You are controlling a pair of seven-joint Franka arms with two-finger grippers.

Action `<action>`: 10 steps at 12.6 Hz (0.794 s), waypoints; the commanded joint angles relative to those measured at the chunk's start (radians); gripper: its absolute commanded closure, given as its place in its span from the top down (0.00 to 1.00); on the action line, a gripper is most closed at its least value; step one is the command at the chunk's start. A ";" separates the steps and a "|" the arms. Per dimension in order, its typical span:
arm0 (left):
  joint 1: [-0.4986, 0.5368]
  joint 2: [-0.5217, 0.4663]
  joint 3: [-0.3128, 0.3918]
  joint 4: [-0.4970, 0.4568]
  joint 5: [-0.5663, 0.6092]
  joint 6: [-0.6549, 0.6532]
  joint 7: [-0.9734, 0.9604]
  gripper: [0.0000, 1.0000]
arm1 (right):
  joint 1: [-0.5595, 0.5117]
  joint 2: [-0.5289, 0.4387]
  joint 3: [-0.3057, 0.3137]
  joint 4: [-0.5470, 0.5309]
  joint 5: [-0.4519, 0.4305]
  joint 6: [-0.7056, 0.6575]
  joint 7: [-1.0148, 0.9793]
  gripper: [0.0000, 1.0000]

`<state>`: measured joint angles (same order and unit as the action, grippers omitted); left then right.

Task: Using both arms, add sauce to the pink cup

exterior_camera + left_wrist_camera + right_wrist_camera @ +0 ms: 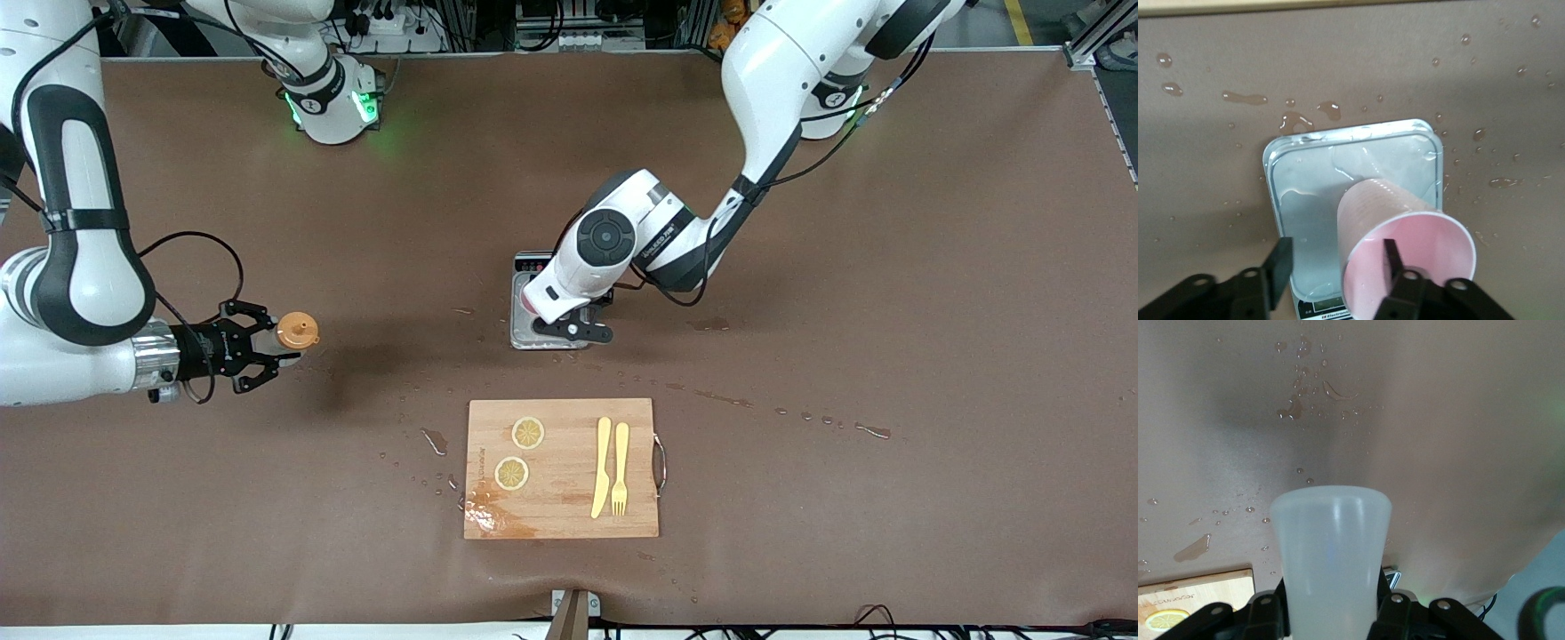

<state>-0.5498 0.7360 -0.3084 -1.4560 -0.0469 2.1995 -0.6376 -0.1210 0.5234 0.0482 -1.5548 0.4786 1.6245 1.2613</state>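
The sauce bottle (pixel 296 332) shows its orange cap at the right arm's end of the table, held above the mat by my right gripper (pixel 281 343). In the right wrist view its whitish body (pixel 1331 547) fills the shut right gripper (pixel 1331 608). The pink cup (pixel 1405 240) stands on the steel scale (pixel 1305 200). My left gripper (pixel 1336 259) is open at the cup's rim, with one finger (pixel 1391 257) inside the cup and the other outside, apart from the wall. In the front view the left gripper (pixel 578 331) hangs over the scale (pixel 526 267) and hides most of the cup.
A wooden cutting board (pixel 560 524) lies nearer the front camera than the scale, with two lemon slices (pixel 528 433), a yellow knife (pixel 602 467) and a fork (pixel 620 468). Water drops and small puddles (pixel 434 440) dot the brown mat around the board and scale.
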 commanded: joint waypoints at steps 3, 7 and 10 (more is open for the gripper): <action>-0.010 -0.097 0.002 0.000 0.024 -0.029 -0.017 1.00 | 0.050 -0.031 -0.004 0.010 -0.064 -0.008 0.087 0.43; 0.088 -0.271 0.005 0.005 0.022 -0.174 -0.014 1.00 | 0.139 -0.051 -0.002 0.044 -0.144 -0.015 0.223 0.43; 0.154 -0.340 0.006 -0.001 0.025 -0.250 -0.008 1.00 | 0.210 -0.062 -0.001 0.068 -0.204 -0.022 0.354 0.43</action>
<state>-0.4242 0.4406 -0.2994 -1.4214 -0.0450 1.9811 -0.6374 0.0533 0.4948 0.0505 -1.4980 0.3173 1.6237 1.5324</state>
